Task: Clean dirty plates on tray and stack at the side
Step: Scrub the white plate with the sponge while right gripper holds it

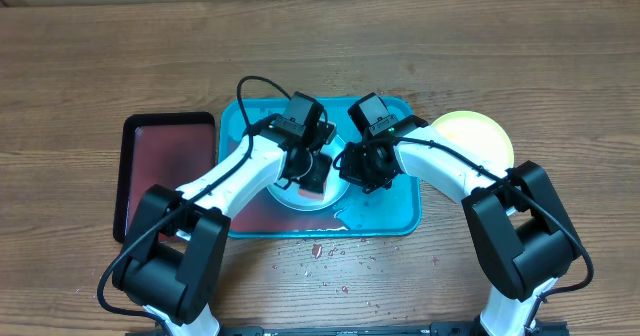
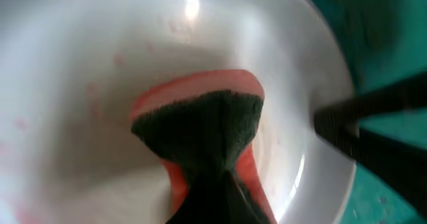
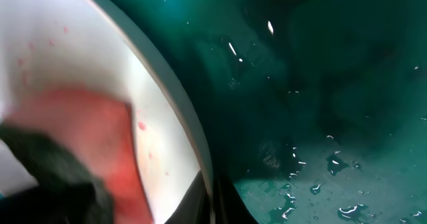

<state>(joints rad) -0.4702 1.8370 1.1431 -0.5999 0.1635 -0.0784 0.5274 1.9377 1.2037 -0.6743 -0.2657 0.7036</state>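
On the teal tray (image 1: 395, 211) lies a white plate (image 1: 290, 198) with faint red smears (image 2: 100, 94). My left gripper (image 1: 312, 173) (image 2: 213, 207) is shut on a red sponge with a dark green scouring face (image 2: 200, 124), which it presses into the plate's bowl. At the plate's right rim (image 3: 193, 127), my right gripper (image 1: 350, 166) (image 3: 212, 201) is shut on the edge; its dark finger (image 2: 373, 127) shows in the left wrist view. The sponge (image 3: 80, 144) also appears blurred in the right wrist view. A yellow-green plate (image 1: 478, 136) rests on the table just right of the tray.
A dark maroon tray (image 1: 165, 171) lies left of the teal tray. Water droplets (image 3: 333, 164) dot the teal tray's floor. Red specks (image 1: 320, 251) are scattered on the wooden table in front of the tray.
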